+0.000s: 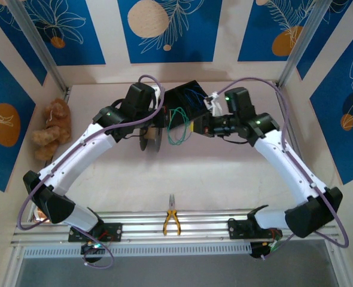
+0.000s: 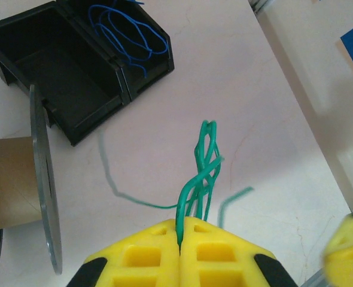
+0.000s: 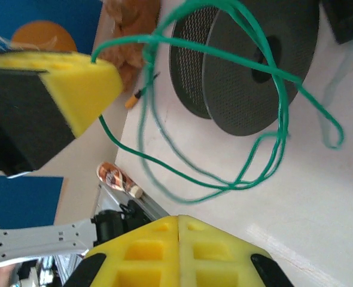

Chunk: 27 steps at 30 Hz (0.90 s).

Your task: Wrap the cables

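**Green cable pinched by left gripper; right gripper closed beside the loops**

Left wrist view:
- The left gripper is at bottom centre. Its yellow fingers are pressed together with the green cable clamped in the seam.
- From the tips, several green strands rise as a twisted bundle to mid-frame over the pale table.
- A thin strand leaves the base of the bundle toward the left. A fainter grey-green line continues upward from it; strand or shadow, cannot tell.
- A short green end lies just right of the bundle.
- The black box is at upper left and has two compartments. The blue cable lies in loose curls in the right-hand one, at top centre.
- The spool is at the left edge, with a grey flange seen edge-on and a cardboard core.

Right wrist view:
- The right gripper is at bottom centre, its yellow fingers closed flat on each other.
- The green loops hang at mid-frame, beyond the tips and apart from them.
- One strand runs to upper left and meets the left gripper's yellow finger.
- The spool's dark perforated discs sit behind the loops at top.

Top view:
- The green cable is at centre frame, between the two grippers, just below the black box and right of the spool.
- A plush toy is at the left edge.
- Pliers lie at bottom centre, between the arm bases.
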Each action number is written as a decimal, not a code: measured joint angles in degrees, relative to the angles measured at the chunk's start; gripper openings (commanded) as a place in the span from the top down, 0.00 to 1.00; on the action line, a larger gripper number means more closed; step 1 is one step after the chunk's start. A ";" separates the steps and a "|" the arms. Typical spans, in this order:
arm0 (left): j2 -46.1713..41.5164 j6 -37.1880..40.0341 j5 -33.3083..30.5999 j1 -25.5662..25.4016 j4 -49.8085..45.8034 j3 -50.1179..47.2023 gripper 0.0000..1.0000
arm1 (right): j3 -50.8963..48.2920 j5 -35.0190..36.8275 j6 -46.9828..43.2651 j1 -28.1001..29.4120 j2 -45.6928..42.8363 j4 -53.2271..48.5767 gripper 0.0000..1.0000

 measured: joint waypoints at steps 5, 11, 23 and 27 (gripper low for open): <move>0.00 0.70 -0.02 0.00 0.07 -1.11 1.00 | -0.04 -3.17 1.75 -0.74 -0.07 2.93 0.96; -0.24 1.66 1.99 0.07 0.72 -2.86 1.00 | 0.46 -5.38 5.31 -0.44 3.39 5.70 0.79; -2.54 2.78 7.50 0.11 4.57 -5.64 1.00 | 3.26 -7.63 7.93 -0.63 6.32 8.24 0.66; -3.74 2.73 9.40 0.11 5.79 -6.38 1.00 | 3.21 -8.46 7.87 -1.18 6.14 8.31 0.64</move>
